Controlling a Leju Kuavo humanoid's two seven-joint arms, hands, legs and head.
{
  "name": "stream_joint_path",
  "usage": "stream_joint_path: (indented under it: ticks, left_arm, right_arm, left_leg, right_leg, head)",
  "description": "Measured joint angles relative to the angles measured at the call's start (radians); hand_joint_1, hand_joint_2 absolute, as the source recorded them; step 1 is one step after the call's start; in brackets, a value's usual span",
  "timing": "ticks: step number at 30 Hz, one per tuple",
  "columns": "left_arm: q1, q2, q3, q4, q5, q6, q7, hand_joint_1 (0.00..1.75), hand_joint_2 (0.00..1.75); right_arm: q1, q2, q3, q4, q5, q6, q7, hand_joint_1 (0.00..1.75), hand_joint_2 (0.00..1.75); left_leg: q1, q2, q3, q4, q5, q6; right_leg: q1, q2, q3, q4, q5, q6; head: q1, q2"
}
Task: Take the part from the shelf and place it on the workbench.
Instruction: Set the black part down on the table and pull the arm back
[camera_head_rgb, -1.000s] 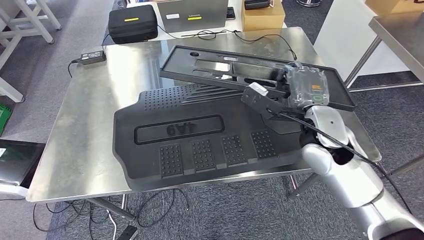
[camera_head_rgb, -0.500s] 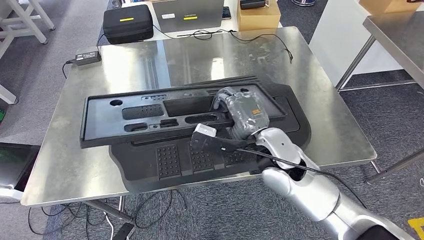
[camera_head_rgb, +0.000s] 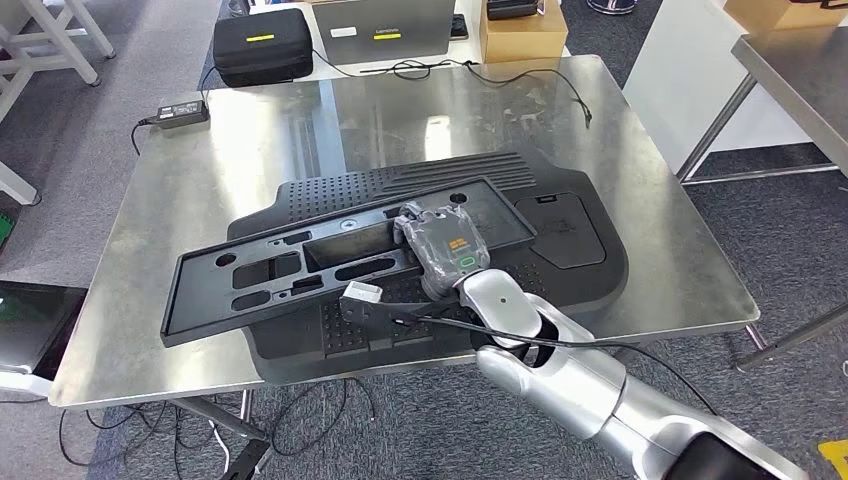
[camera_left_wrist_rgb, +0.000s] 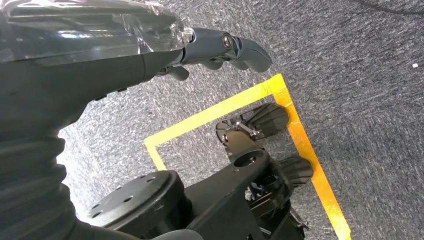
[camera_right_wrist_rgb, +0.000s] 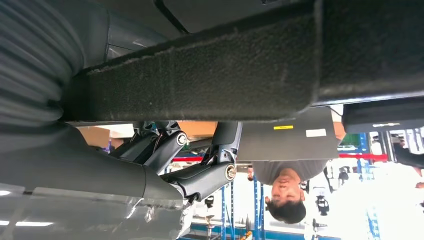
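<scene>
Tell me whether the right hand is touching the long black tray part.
Touching. In the head view the right hand lies on the long black tray part, and the right wrist view shows its fingers over the part's upper side.

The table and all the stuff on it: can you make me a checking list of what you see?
Surface: steel workbench, shiny, bare at its far end.
Job's things: long black tray-shaped part, held tilted over a big black ribbed mat that lies flat on the bench.
Clutter: power adapter at the far left corner; black case, laptop and cardboard box behind the bench.
Hands: right hand grips the part's near edge; left hand hangs over the floor, holding nothing.
Cables: black cable across the far edge; more wires on the floor under the bench.
Surroundings: grey carpet, yellow floor tape, a person beyond the bench.
</scene>
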Motion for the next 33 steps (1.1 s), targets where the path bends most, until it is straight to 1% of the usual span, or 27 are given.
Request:
stream_joint_path:
  ticks: [7, 10, 13, 16, 19, 24, 31, 33]
  left_arm:
    - [-0.002, 0.0, 0.0, 0.0, 0.0, 0.0, 0.0, 0.0, 1.75]
    - [-0.002, 0.0, 0.0, 0.0, -0.002, 0.0, -0.001, 0.0, 1.75]
    - [-0.002, 0.0, 0.0, 0.0, -0.006, -0.003, -0.002, 0.0, 1.75]
    - [-0.002, 0.0, 0.0, 0.0, -0.012, -0.009, -0.001, 0.0, 1.75]
    - [-0.004, 0.0, 0.0, 0.0, -0.017, -0.02, 0.001, 0.0, 1.75]
    - [-0.006, 0.0, 0.0, 0.0, -0.026, -0.028, 0.009, 0.0, 1.75]
    - [-0.014, 0.0, -0.001, 0.0, -0.03, -0.039, 0.012, 0.0, 1.75]
    - [-0.014, 0.0, -0.001, 0.0, -0.03, -0.041, 0.012, 0.0, 1.75]
  right_arm:
    - [-0.018, 0.023, 0.022, 0.067, 0.012, -0.005, 0.002, 1.75, 1.75]
    - [-0.022, 0.03, 0.028, 0.087, 0.041, -0.018, 0.008, 1.75, 1.75]
    - [-0.037, 0.041, 0.032, 0.129, 0.111, -0.051, 0.033, 1.75, 1.75]
    - [-0.062, 0.049, 0.033, 0.182, 0.176, -0.104, 0.062, 1.75, 1.75]
    - [-0.096, 0.057, 0.031, 0.244, 0.212, -0.152, 0.079, 1.75, 1.75]
    - [-0.15, 0.072, 0.015, 0.355, 0.217, -0.157, 0.086, 1.75, 1.75]
    - [-0.201, 0.113, -0.017, 0.515, 0.183, -0.171, 0.09, 1.75, 1.75]
    - [-0.205, 0.122, -0.026, 0.544, 0.178, -0.172, 0.091, 0.87, 0.87]
  left_leg:
    - [0.0, 0.0, 0.0, 0.0, 0.0, 0.0]
    - [0.0, 0.0, 0.0, 0.0, 0.0, 0.0]
    - [0.0, 0.0, 0.0, 0.0, 0.0, 0.0]
    - [0.0, 0.0, 0.0, 0.001, 0.0, 0.0]
    - [0.0, 0.0, 0.0, 0.002, 0.0, 0.0]
    - [0.0, 0.0, 0.0, 0.002, 0.0, 0.0]
    - [0.0, 0.0, 0.0, 0.003, 0.0, 0.0]
    - [0.0, 0.0, 0.0, 0.003, 0.0, 0.0]
  right_leg:
    - [0.0, 0.0, 0.0, 0.0, 0.0, 0.0]
    - [0.0, 0.0, 0.0, 0.0, 0.0, 0.0]
    - [0.0, 0.0, 0.0, 0.0, 0.0, 0.0]
    - [0.0, 0.0, 0.0, 0.0, 0.0, 0.0]
    - [0.0, 0.0, 0.0, 0.0, 0.001, 0.001]
    - [0.0, 0.0, 0.0, 0.0, 0.001, 0.001]
    - [0.0, 0.0, 0.0, 0.0, 0.001, 0.001]
    - [0.0, 0.0, 0.0, 0.0, 0.001, 0.001]
  head:
    - [0.001, 0.0]
    - [0.002, 0.0]
    - [0.002, 0.0]
    - [0.001, 0.0]
    - [0.001, 0.0]
    - [0.002, 0.0]
    - [0.003, 0.0]
    - [0.003, 0.0]
